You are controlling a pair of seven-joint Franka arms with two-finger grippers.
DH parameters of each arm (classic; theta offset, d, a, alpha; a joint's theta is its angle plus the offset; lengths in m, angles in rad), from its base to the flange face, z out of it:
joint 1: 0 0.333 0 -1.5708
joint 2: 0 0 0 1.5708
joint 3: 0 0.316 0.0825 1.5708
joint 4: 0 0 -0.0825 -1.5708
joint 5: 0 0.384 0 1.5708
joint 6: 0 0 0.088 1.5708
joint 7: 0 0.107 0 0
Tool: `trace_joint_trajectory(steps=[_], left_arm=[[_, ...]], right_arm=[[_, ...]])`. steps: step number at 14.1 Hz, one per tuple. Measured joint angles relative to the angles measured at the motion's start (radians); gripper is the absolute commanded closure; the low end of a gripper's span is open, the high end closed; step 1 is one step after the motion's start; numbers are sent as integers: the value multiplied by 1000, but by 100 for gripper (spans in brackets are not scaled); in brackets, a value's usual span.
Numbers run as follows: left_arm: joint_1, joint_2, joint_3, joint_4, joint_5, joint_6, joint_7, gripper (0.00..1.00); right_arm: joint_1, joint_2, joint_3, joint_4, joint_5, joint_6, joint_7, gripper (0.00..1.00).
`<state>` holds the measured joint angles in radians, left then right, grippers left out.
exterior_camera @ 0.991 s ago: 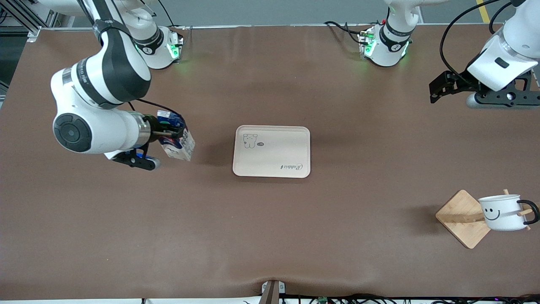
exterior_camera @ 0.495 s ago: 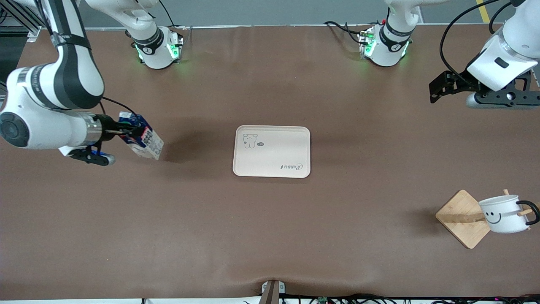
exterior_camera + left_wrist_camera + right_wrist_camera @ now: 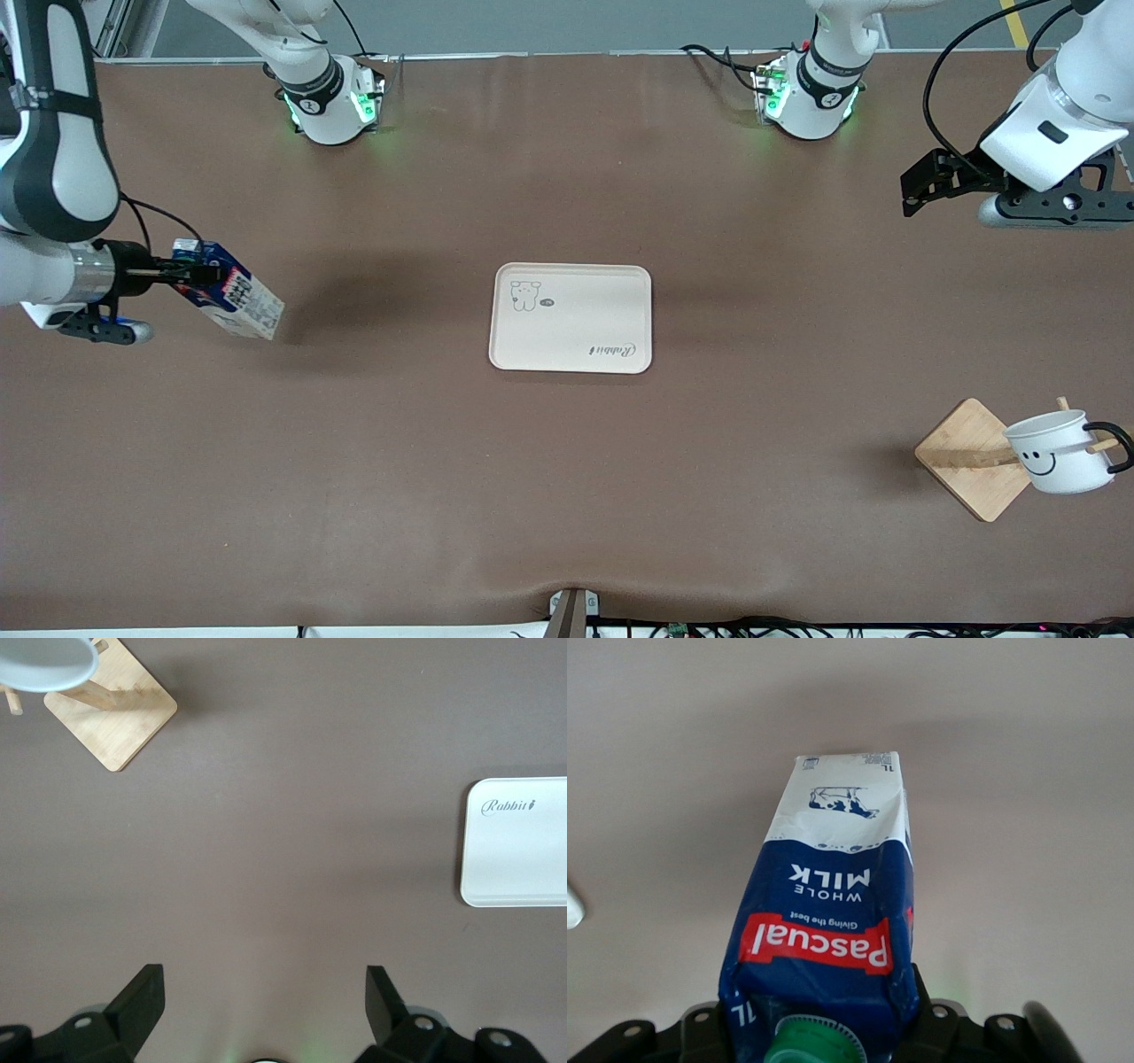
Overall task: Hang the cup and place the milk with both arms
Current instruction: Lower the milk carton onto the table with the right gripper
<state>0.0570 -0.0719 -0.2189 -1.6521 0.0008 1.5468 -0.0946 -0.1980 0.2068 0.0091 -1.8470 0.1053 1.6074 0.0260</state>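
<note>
One milk [image 3: 232, 299], one cup [image 3: 1059, 456], one tray [image 3: 570, 316], two arms.

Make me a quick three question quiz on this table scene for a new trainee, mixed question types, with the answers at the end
1. True or false: the cup already hangs on the wooden rack.
2. What does the right gripper hold? A) the cup B) the milk C) the tray
3. Fill in: the left gripper, up over the left arm's end of the table, has its jaws ____.

Key
1. True: its black handle is hooked over a peg of the rack.
2. B: shut on the carton's capped end, the carton tilted in the air over the right arm's end of the table; the tray has nothing on it.
3. open, with nothing between them.
</note>
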Motion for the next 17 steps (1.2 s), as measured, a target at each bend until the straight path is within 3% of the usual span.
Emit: trace_joint_trajectory(steps=[17], left_arm=[[2,41,2,-2,0,26,0,0]], right_arm=[[-19,35,15,7,-33,14,-55,100]])
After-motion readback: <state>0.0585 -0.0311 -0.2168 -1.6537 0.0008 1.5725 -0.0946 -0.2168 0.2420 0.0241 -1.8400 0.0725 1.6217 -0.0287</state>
